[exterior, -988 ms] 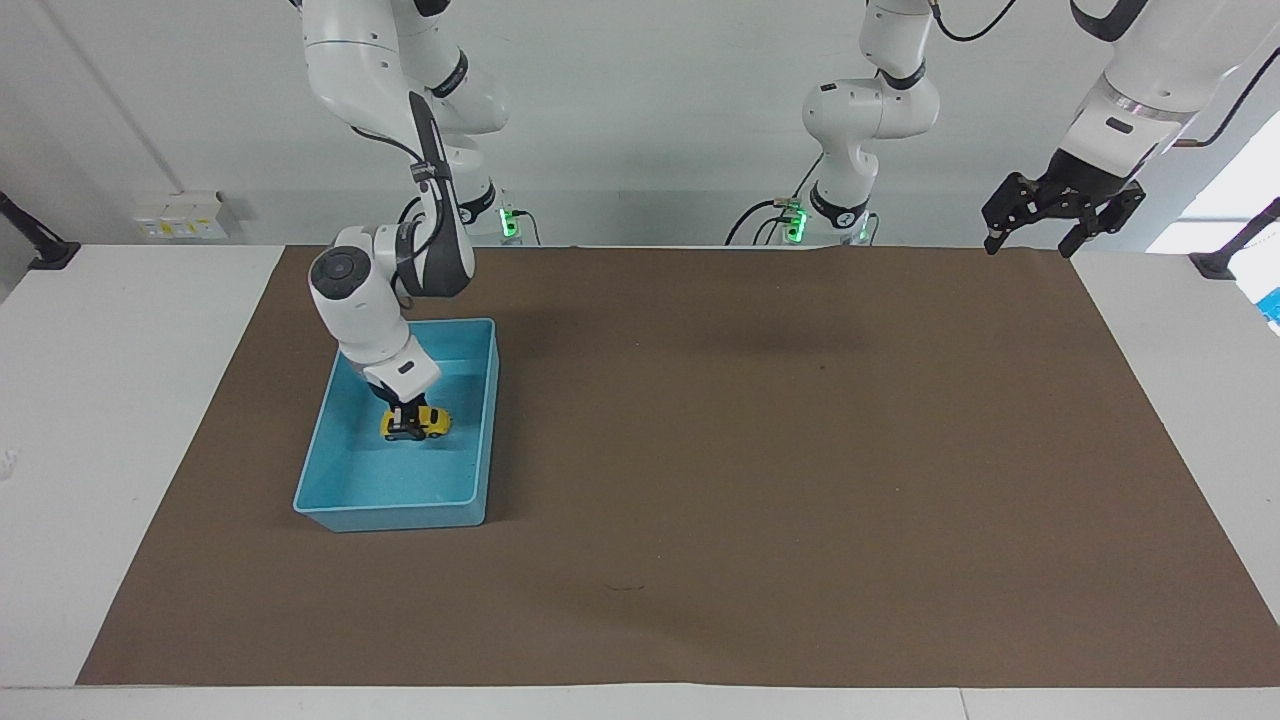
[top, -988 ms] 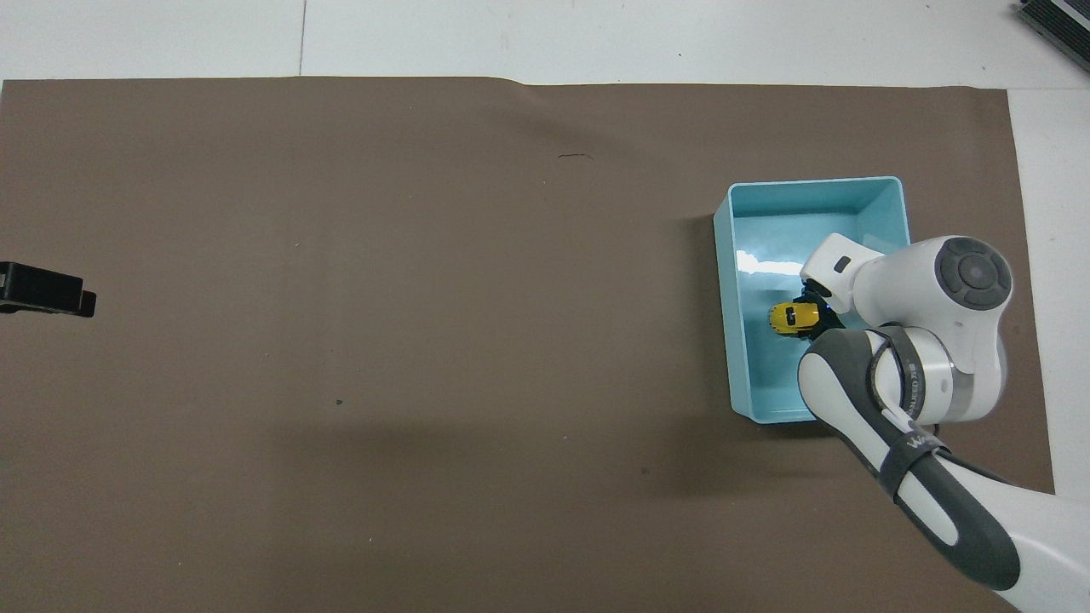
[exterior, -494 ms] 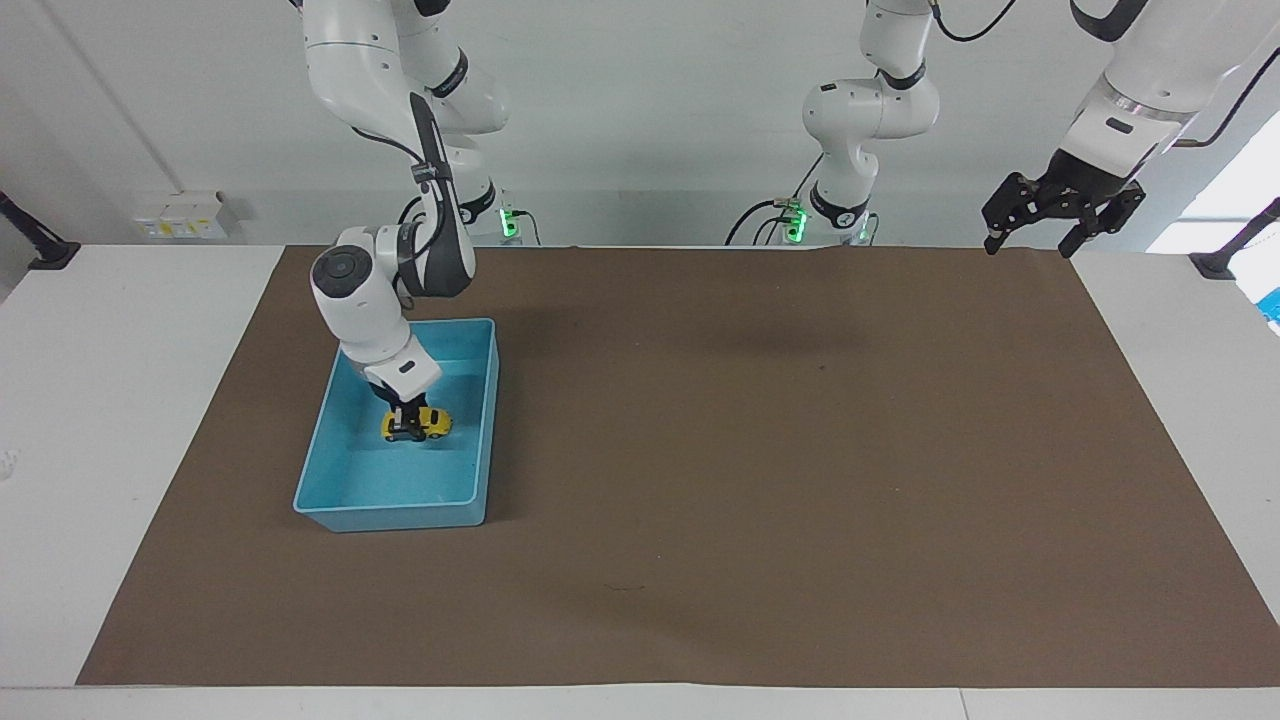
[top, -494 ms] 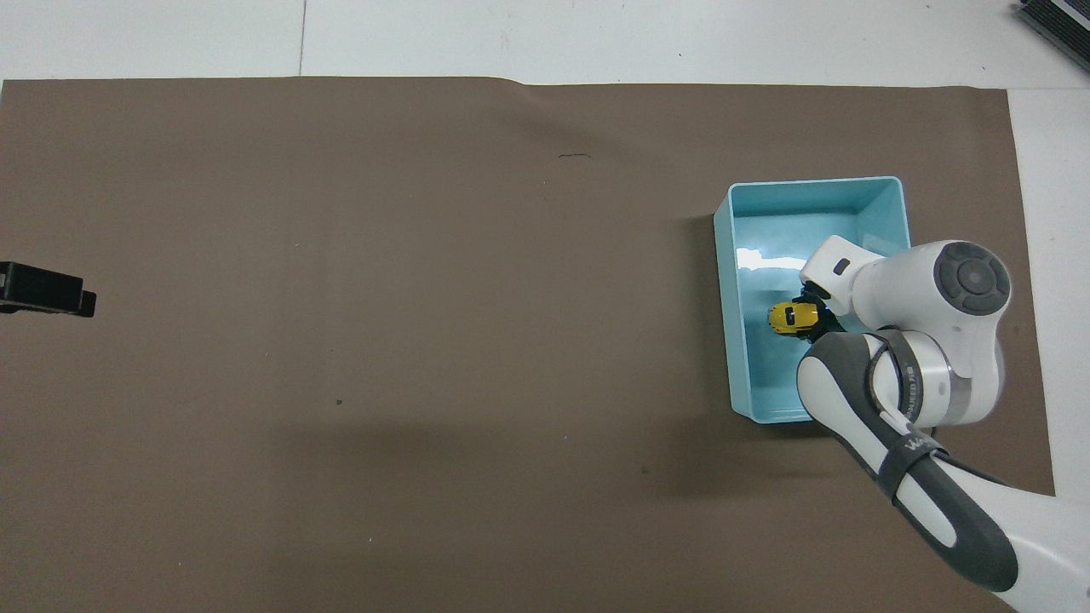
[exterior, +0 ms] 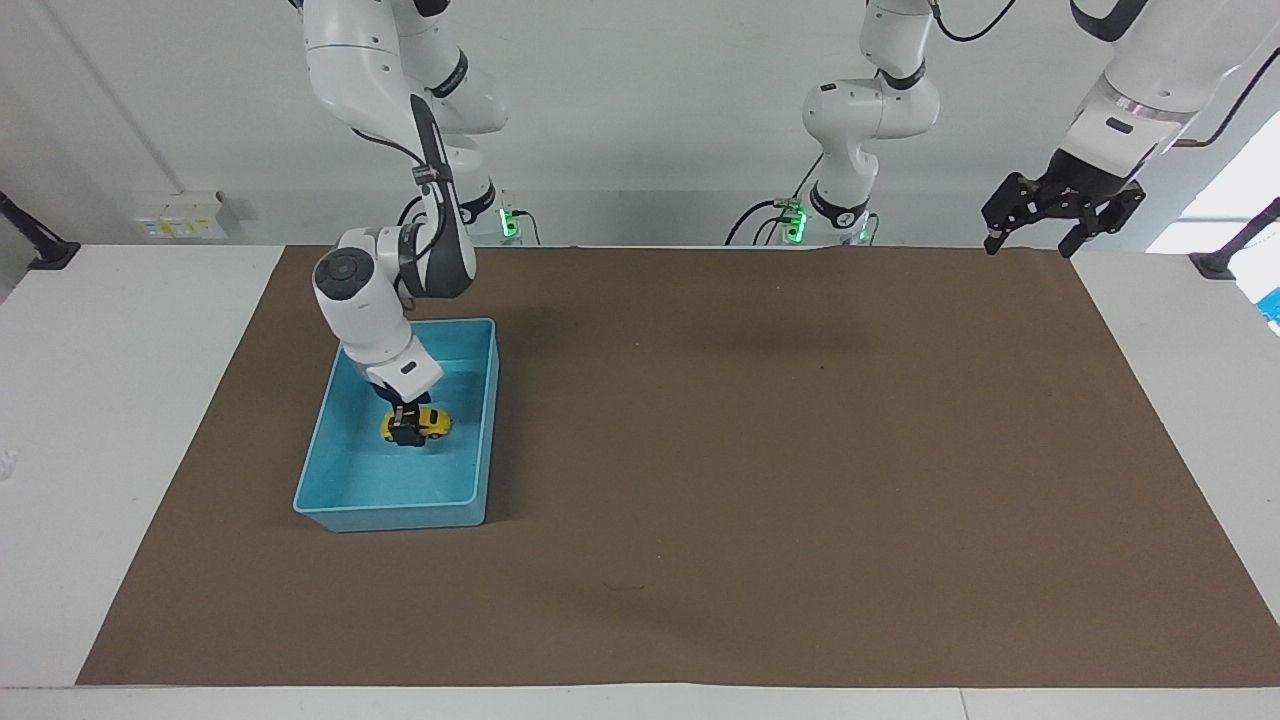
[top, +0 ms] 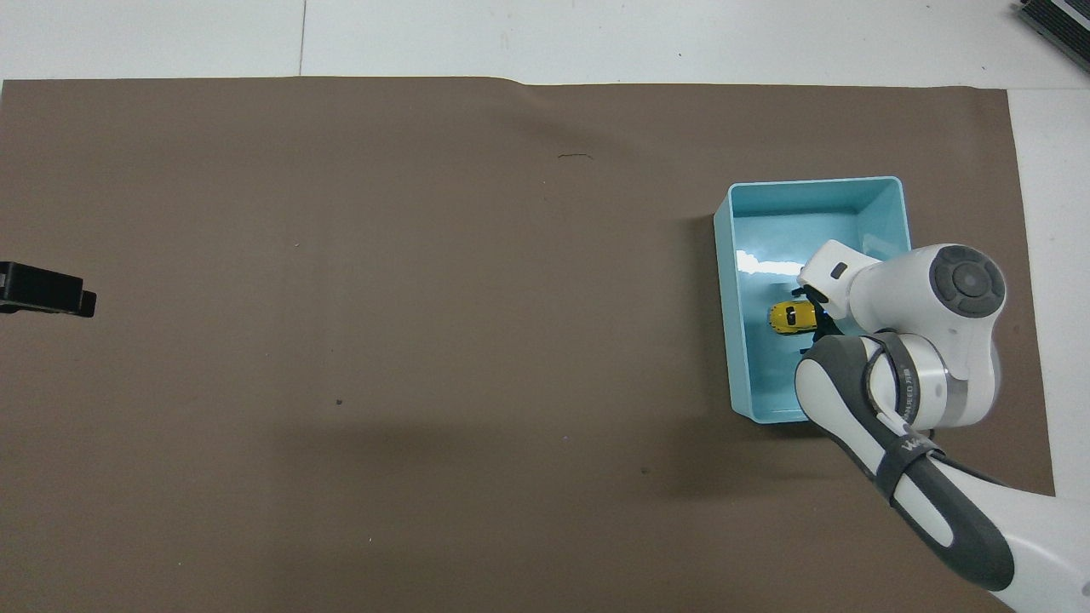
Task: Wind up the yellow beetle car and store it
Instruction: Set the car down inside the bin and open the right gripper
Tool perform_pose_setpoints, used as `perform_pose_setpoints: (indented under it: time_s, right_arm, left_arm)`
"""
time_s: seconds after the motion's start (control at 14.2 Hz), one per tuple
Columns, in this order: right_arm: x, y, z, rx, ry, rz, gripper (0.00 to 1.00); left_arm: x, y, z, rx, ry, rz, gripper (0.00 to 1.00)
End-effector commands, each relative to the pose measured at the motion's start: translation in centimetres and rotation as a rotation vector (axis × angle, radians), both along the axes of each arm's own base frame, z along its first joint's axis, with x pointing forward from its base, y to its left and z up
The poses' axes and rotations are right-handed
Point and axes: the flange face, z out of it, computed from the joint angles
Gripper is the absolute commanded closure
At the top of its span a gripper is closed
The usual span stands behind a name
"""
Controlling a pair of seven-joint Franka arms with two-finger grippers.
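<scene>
The yellow beetle car [exterior: 428, 422] [top: 790, 317] rests on the floor of the blue tray [exterior: 390, 518] [top: 809, 183], around its middle. My right gripper [exterior: 405, 432] [top: 803, 322] reaches down into the tray at the car's end toward the right arm's side. It is open, its fingertips spread to either side of the car. The wrist hides part of the car from above. My left gripper [exterior: 1060, 215] [top: 47, 291] hangs open and holds nothing, high over the left arm's end of the table, where that arm waits.
A brown mat [exterior: 760, 460] covers most of the white table. The tray stands on it toward the right arm's end. Wall sockets and cables sit by the arms' bases.
My right gripper's fingers have spread apart and let go of the car, which stays on the tray floor. The right wrist shifted slightly. The left arm has not moved.
</scene>
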Motion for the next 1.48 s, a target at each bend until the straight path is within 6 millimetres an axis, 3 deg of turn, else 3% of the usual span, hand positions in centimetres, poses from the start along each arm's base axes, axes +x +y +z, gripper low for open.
perform_pose_setpoints:
  time_s: [0.0, 0.21, 0.71, 1.06, 1.41]
  right_arm:
    - [-0.1, -0.2, -0.1, -0.006, -0.008, 0.019, 0.0]
    - [0.2, -0.2, 0.3, -0.006, -0.014, 0.016, 0.0]
    - [1.7, -0.2, 4.3, -0.006, 0.015, 0.012, 0.0]
    - [2.5, 0.3, 10.0, 0.01, 0.011, -0.011, 0.0]
    - [3.2, 0.5, 12.2, 0.013, 0.0, -0.027, 0.0]
  left_arm:
    - [-0.7, 0.2, 0.3, 0.001, 0.006, 0.002, 0.0]
    - [-0.7, 0.2, 0.2, 0.001, 0.007, 0.002, 0.0]
    - [-0.7, 0.2, 0.3, 0.003, 0.006, 0.002, 0.0]
    - [-0.7, 0.2, 0.3, 0.001, 0.006, 0.002, 0.0]
    - [-0.7, 0.3, 0.3, 0.001, 0.006, 0.004, 0.0]
